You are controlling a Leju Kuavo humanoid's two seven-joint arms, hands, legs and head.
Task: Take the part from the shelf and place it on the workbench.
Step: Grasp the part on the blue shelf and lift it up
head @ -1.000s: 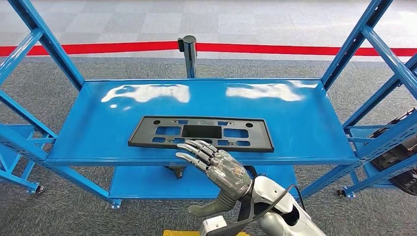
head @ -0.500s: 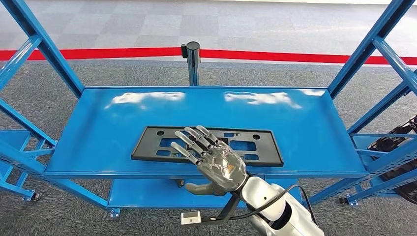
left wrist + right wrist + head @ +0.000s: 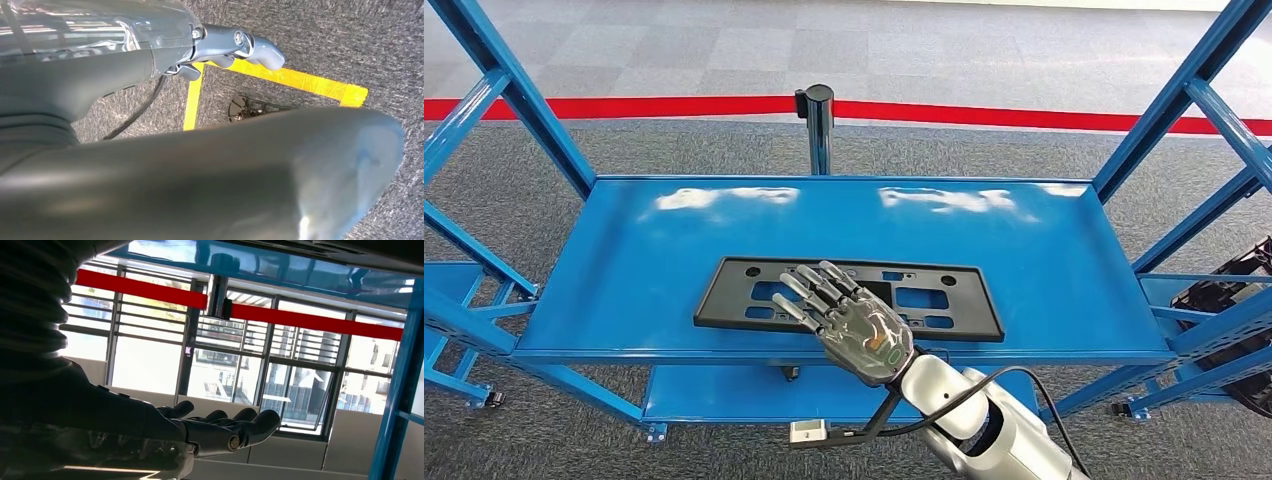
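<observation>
Now the right hand is shown reaching over the front edge of the blue shelf, its fingers spread and extended flat above the black part, which lies flat near the shelf's front edge, slightly right of centre. Nothing is held; whether the fingertips touch the part's surface cannot be told. Compared with one second ago, the hand is seen further forward: then its fingertips were only at the part's near edge, whereas they now overlap the middle of the plate. Over the last half second little further advance is seen, the hand being lowered slightly. This is judged to be the end of the approach, with the grasp not yet made; the thumb is presumably to be brought under the near edge. The left hand is seen hanging over grey carpet and yellow floor tape, nothing visibly in it, though how its fingers are set cannot be told.
</observation>
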